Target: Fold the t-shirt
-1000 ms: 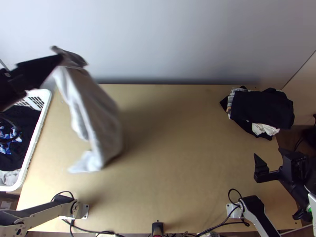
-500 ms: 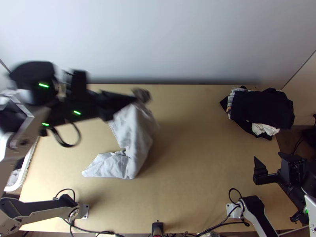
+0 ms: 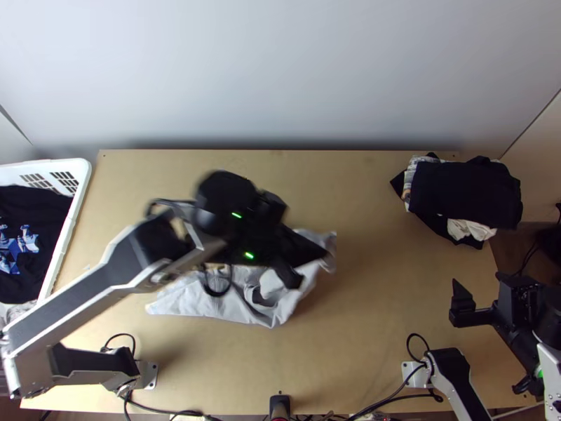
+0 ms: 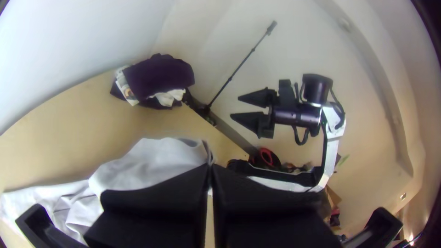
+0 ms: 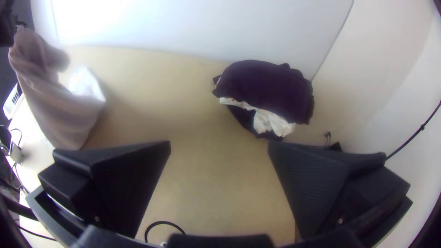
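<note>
In the top view my left gripper [image 3: 325,258] is high over the table's middle, pinching one end of the light grey t-shirt [image 3: 189,296]. The shirt lies bunched beneath that arm, trailing towards the left. Shut fingers of the left gripper [image 4: 210,166] hold an edge of the t-shirt [image 4: 147,164] in the left wrist view. My right gripper [image 3: 487,334] stands over the table's right edge. Seen from its own wrist, the right gripper [image 5: 219,142] is wide open with nothing between its fingers; the t-shirt [image 5: 69,115] hangs farther off.
A stack of dark and white clothes [image 3: 466,193] lies at the table's back right corner. At the left edge stands a white basket [image 3: 85,184] with dark clothes inside. Bare wood [image 3: 372,281] lies between the shirt and the right gripper. A wall borders the table's back.
The left gripper has swept from the back left to the table's middle, drawing the shirt rightward and lowering its held end. The right arm has hardly moved.
</note>
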`<state>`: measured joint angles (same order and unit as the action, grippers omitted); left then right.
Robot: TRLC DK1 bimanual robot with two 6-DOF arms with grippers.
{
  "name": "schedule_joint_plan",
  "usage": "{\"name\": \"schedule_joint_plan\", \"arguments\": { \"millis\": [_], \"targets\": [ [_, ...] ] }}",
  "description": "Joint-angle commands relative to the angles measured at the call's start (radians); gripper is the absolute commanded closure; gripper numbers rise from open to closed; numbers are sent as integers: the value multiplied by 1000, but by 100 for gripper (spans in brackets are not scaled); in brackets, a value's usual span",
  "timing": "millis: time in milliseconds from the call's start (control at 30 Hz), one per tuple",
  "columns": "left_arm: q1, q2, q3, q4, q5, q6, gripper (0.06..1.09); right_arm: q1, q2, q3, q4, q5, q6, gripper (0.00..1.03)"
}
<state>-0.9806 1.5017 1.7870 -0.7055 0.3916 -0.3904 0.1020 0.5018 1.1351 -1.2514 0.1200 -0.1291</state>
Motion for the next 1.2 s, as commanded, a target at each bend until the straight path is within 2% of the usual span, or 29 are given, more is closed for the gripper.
{"name": "schedule_joint_plan", "arguments": {
  "millis": [0, 100, 133, 233, 267, 333, 500, 667, 800, 900, 1167],
  "targets": [
    [-109, 118, -14, 35, -5, 42, 105, -25, 1, -21, 14, -10, -1, 4],
    [-115, 163, -20, 43, -5, 64, 104, -27, 4, -24, 17, -14, -1, 4],
    [-115, 175, -20, 47, -5, 68, 100, -27, 6, -21, 17, -17, -1, 4],
    [-110, 216, -14, 54, -3, 84, 69, -18, 11, -24, 17, -19, -3, 4],
    [-107, 226, -8, 54, -5, 85, 61, -10, 14, -24, 18, -19, -4, 4],
    [-96, 242, 8, 49, -5, 88, 52, 4, 23, -24, 18, -19, -6, 4],
    [-78, 250, 60, 11, -5, 110, 14, 47, 41, -24, 27, -20, -9, 4],
    [-4, 212, 92, -55, -7, 117, 13, 119, 93, -37, 60, -28, -9, 4],
    [117, 149, 78, -164, -7, 143, 13, 202, 156, -47, 89, -79, -7, 4],
    [220, 86, 22, -209, -7, 166, 11, 291, 192, -77, 121, -112, -3, 4],
    [450, -66, -193, -210, -8, 208, 11, 525, 339, -184, 211, -118, -53, 4]
  ]
}}
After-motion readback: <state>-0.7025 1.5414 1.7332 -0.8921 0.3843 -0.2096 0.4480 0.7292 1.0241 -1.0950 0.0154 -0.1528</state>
